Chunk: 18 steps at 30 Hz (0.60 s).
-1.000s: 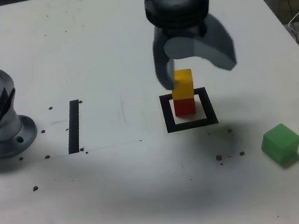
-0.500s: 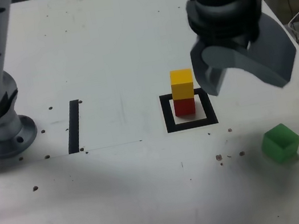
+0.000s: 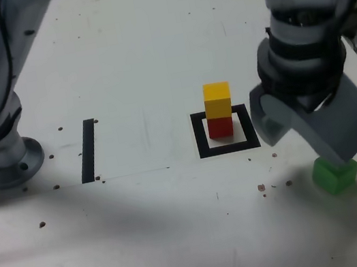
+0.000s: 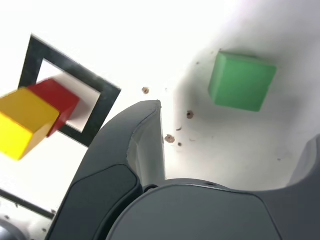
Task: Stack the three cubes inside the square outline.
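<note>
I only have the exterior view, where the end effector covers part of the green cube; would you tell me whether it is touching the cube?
Observer: No. The wrist view shows the whole green cube lying on the table, clear of the end effector.
Operator: Thank you. Are the jaws open, and is anything in them?
Observer: They stand wide open and hold nothing; the cube shows in the gap between the two fingers, ahead of their tips.
</note>
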### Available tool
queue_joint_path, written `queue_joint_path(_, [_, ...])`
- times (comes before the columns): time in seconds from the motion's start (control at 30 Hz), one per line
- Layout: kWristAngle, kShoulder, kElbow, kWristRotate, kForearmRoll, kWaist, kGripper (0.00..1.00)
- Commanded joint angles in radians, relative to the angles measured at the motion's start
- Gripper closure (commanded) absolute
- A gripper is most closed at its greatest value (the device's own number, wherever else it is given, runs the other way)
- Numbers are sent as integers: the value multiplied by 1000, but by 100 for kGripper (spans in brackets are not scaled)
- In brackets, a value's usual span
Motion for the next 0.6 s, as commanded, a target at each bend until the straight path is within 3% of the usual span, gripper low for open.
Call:
queue_joint_path(0.0, [7,34,-35,16,11,-7,4])
queue_joint_path(0.57, [25,200,-162,21,10,8,12])
